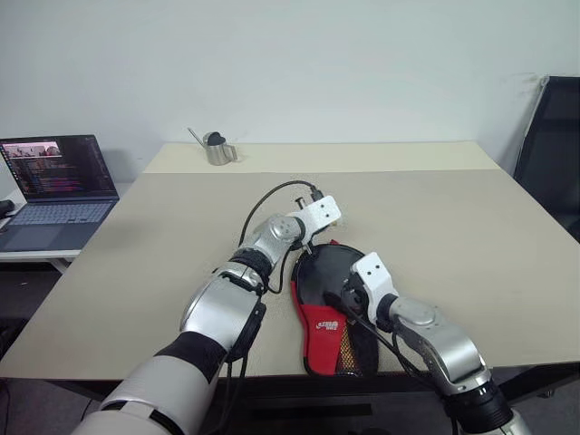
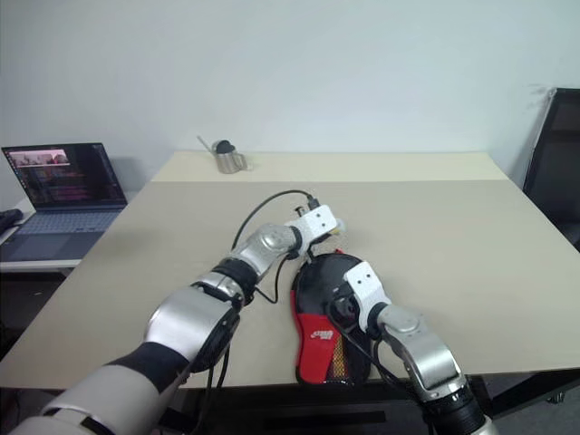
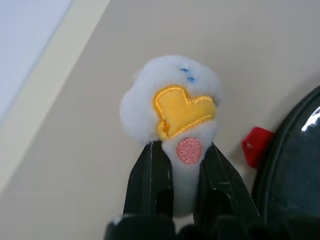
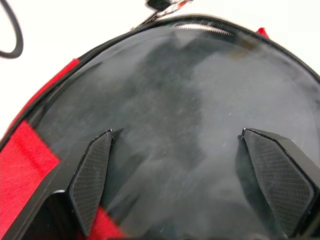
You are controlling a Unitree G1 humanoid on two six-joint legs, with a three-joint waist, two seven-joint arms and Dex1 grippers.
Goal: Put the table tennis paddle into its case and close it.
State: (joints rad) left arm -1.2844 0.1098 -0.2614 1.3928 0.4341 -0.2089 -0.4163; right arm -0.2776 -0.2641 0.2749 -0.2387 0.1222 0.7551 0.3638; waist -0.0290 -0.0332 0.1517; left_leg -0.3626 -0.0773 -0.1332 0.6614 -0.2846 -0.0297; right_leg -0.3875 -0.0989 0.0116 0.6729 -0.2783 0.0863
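The black case (image 1: 328,272), with its red and mesh panel (image 1: 324,324), lies flat near the table's front edge. My left gripper (image 3: 181,150) is at the case's far rim, shut on the white plush ball charm (image 3: 172,95) with a yellow patch and pink dot. A red tab (image 3: 257,145) sits beside the case's edge (image 3: 295,165). My right gripper (image 4: 177,132) hovers open just over the case's glossy black round face (image 4: 190,85), with fingers (image 4: 92,170) spread wide and a zip line near the far rim. The paddle is hidden.
A beige table (image 1: 435,208) carries a small metal cup (image 1: 217,149) at the far left. An open laptop (image 1: 59,181) sits on a side desk to the left. A black chair (image 1: 553,154) stands at the right. A black cable (image 1: 272,195) loops off my left wrist.
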